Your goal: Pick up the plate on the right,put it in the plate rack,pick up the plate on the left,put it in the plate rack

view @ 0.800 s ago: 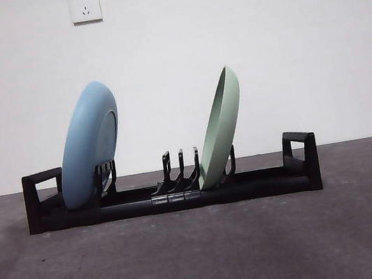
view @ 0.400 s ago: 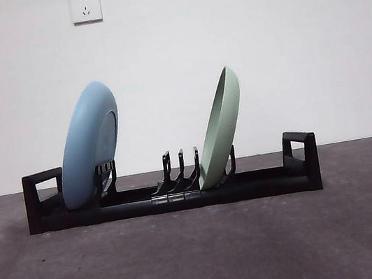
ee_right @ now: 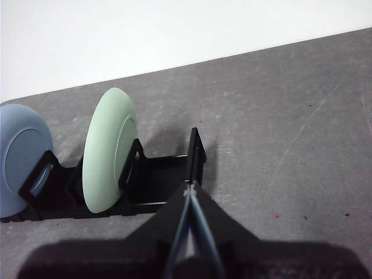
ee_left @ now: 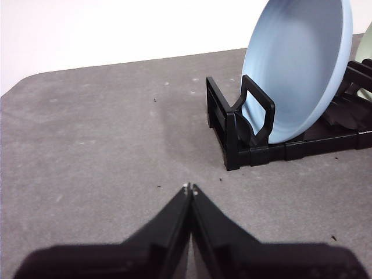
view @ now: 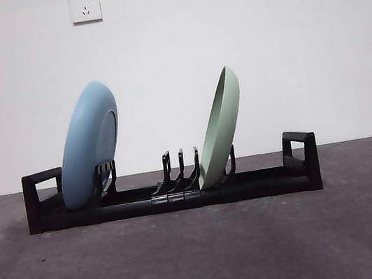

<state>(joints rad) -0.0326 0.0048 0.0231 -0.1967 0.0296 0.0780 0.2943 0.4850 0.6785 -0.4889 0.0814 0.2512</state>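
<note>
Looks like this one's basically finished. Nearest to the cameras, both arms hang back off the work: the left gripper [ee_left: 190,187] sits over bare table [ee_left: 99,151] with its jaws pressed together and nothing in them, near the rack's left end. The right gripper [ee_right: 189,189] is the same story, jaws closed on nothing, hovering near the rack's right-hand handle.

Further out, the plate rack [view: 174,196] sits across the middle of the table with both plates standing in it. The blue plate [view: 88,146] leans in the slots at the left end, just inside the handle there. The green plate [view: 220,128] leans in a slot around the middle. Neither plate is lying on the table, so going by that there's nothing left to pick up.

Behind it all is just a white wall [view: 172,50] with two sockets [view: 85,6].
</note>
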